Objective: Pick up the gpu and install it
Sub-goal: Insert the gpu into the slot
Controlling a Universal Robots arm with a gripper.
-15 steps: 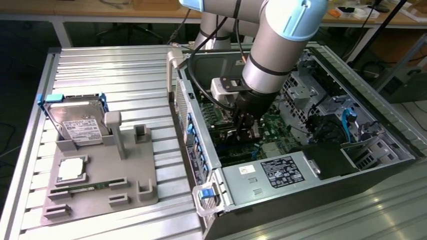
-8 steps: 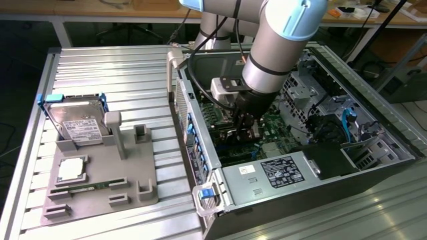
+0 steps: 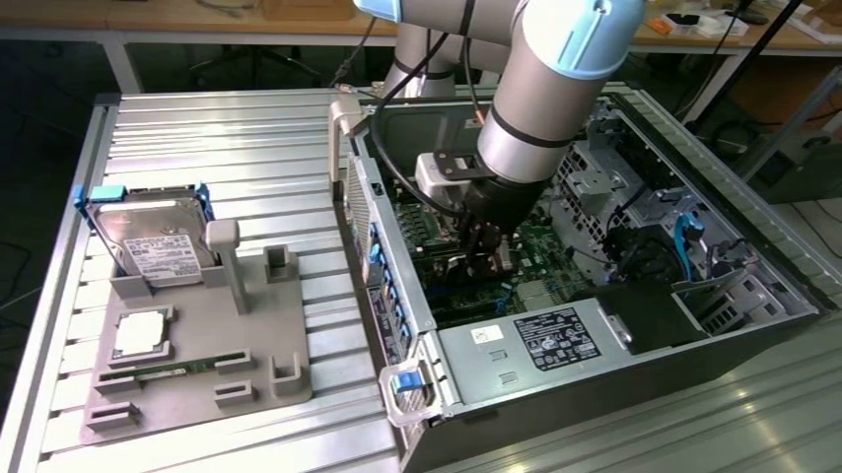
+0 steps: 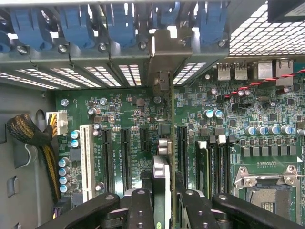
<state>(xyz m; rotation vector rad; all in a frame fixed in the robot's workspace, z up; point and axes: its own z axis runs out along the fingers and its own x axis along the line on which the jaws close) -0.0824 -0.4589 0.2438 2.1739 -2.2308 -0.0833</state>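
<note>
While we look: our black two-fingered pincer (image 4: 162, 200) holds the thin dark gpu card (image 4: 162, 186) on edge, inside the open computer case (image 3: 553, 340).
Feel: light, stiff, easy to break.
Hold: by its edges.

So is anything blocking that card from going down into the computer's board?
Nothing visible does. The fingers hold the gpu edge-on, already low over the green motherboard, its bracket at the rear slot opening.

Robotics lab: open PC case (image 3: 736, 325) on ribbed metal workbench (image 3: 197, 148).
</note>
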